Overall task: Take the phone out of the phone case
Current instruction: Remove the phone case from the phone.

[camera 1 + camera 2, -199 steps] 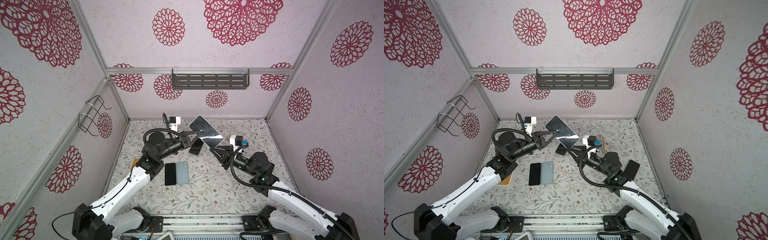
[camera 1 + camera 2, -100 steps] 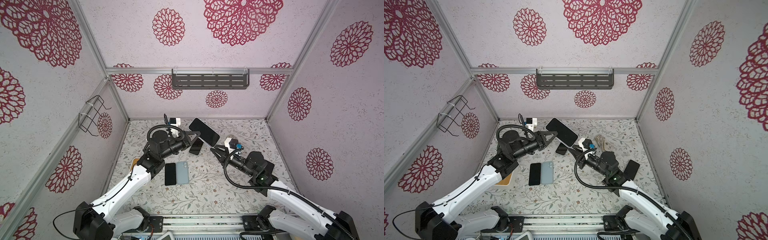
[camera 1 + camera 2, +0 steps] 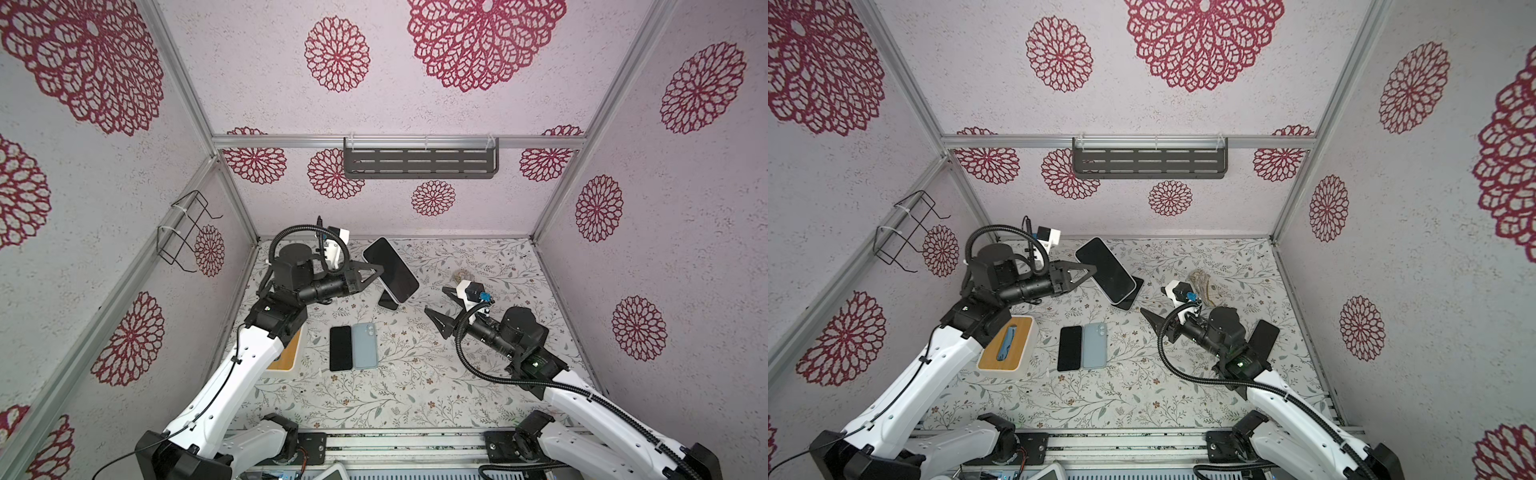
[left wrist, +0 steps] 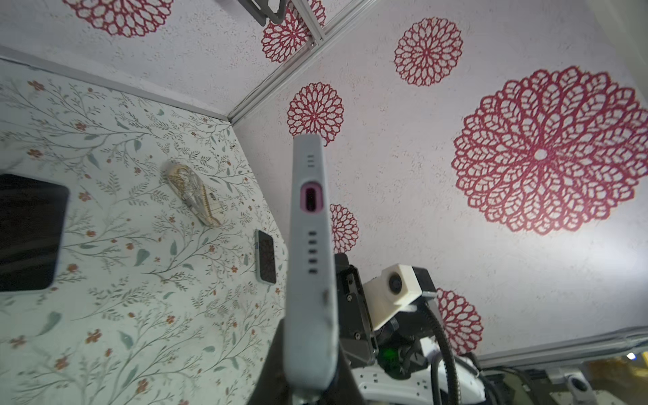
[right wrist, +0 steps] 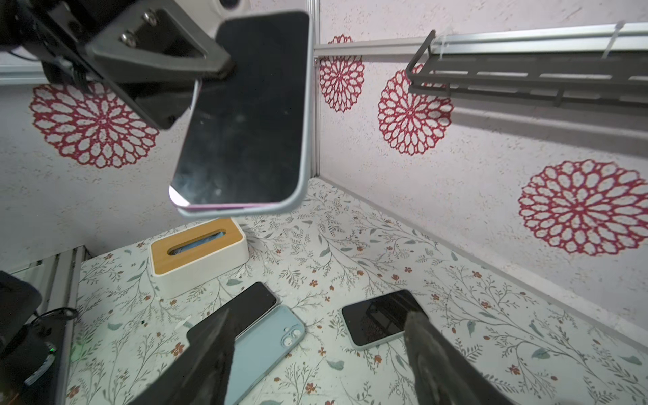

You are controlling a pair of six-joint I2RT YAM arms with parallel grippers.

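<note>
Backing away from the raised handset, the right gripper (image 3: 434, 298) has sprung wide and grasps nothing, now at four o'clock of it. The left gripper (image 3: 376, 270) stays clenched on the black-screened phone (image 3: 392, 272), which sits inside its pale grey silicone case (image 4: 310, 245), aloft toward twelve o'clock of the floral-print table (image 3: 415, 395).

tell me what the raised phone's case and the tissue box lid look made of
The phone case looks like soft silicone or rubbery plastic: pale grey, matte, no glare, scuffed edge. The tissue box lid looks like bamboo or light wood: smooth, tan, satin.
</note>
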